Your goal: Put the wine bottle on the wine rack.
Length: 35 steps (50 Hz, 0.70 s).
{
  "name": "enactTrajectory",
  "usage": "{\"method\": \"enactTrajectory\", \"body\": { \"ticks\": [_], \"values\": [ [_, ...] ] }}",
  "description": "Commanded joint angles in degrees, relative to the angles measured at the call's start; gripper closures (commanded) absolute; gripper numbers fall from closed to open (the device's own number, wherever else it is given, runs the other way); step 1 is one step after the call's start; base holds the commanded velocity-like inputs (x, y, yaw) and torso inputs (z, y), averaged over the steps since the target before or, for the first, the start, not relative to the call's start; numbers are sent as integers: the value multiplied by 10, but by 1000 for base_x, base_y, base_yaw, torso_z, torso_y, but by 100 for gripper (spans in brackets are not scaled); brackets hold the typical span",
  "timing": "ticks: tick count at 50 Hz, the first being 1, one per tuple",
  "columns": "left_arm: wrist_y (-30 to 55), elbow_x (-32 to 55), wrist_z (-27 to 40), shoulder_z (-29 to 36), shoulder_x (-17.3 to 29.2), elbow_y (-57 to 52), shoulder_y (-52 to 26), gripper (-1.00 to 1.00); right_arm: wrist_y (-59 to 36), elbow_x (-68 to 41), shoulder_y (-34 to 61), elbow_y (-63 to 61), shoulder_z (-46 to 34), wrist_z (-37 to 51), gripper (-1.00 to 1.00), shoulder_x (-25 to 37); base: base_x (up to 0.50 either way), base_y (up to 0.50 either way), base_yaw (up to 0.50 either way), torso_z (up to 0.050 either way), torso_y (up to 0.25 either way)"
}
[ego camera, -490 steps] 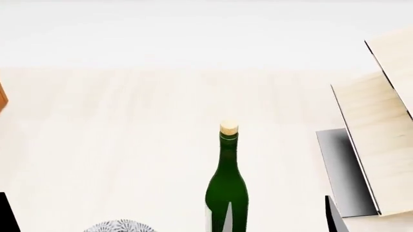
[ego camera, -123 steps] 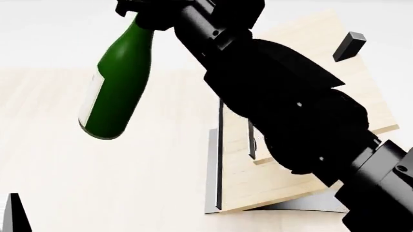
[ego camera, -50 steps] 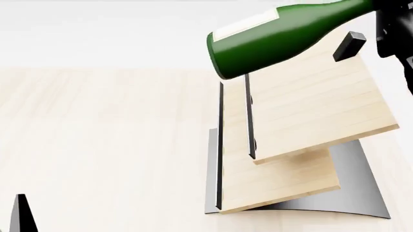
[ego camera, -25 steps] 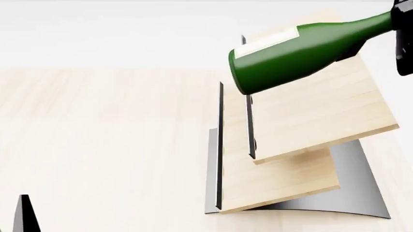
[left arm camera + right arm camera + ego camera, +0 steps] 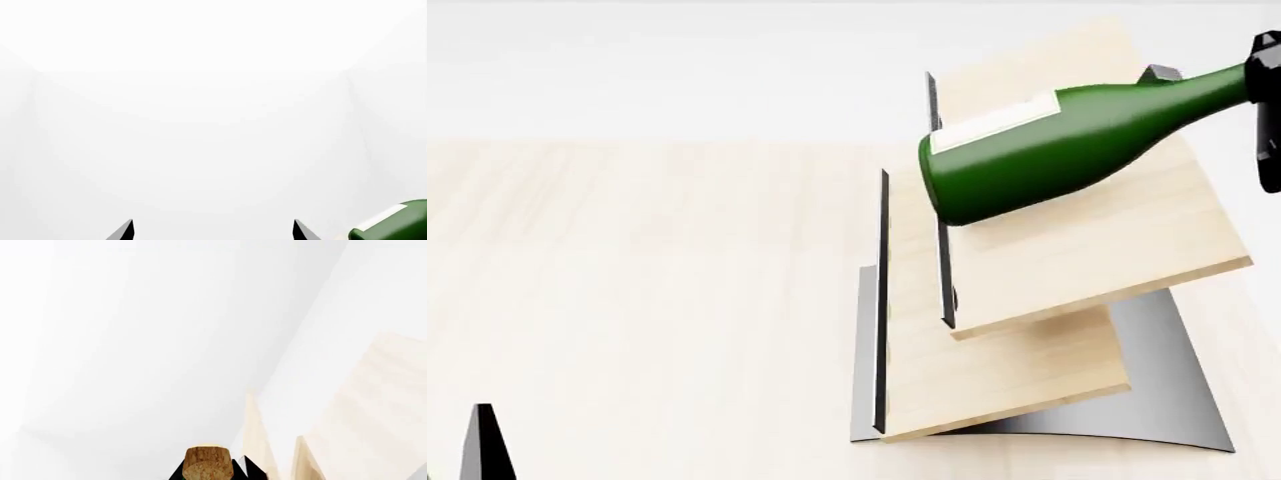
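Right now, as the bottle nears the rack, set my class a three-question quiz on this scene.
1. True or false: the bottle stands upright.
2. Which end points toward the rack's black edge strips: A) cork, B) base?
3. Which gripper has the bottle's neck?

Key:
1. False; it lies tilted above the upper board.
2. B.
3. The right gripper, at the head view's edge; the left gripper has nothing between its jaws.

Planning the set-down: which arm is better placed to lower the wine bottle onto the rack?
The right. Its gripper holds the wine bottle by the neck, tilted just over the wine rack. The left gripper sits low and far off, empty and open.
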State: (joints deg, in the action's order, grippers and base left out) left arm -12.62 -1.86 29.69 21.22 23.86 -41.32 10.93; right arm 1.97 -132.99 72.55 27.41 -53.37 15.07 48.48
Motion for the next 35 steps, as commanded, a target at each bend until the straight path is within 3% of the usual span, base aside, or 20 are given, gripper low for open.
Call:
{"method": "enactTrajectory", "body": {
  "ticks": [1, 35],
  "values": [
    [1, -1, 1, 2, 1, 1, -1, -100, -2, 17, -3, 1, 15, -13, 100, 1, 0, 0, 0, 0, 0],
    [0, -2, 5, 6, 3, 4, -4, -100, 8, 48, -15, -8, 8, -21, 100, 2, 0, 0, 0, 0, 1]
  ]
}}
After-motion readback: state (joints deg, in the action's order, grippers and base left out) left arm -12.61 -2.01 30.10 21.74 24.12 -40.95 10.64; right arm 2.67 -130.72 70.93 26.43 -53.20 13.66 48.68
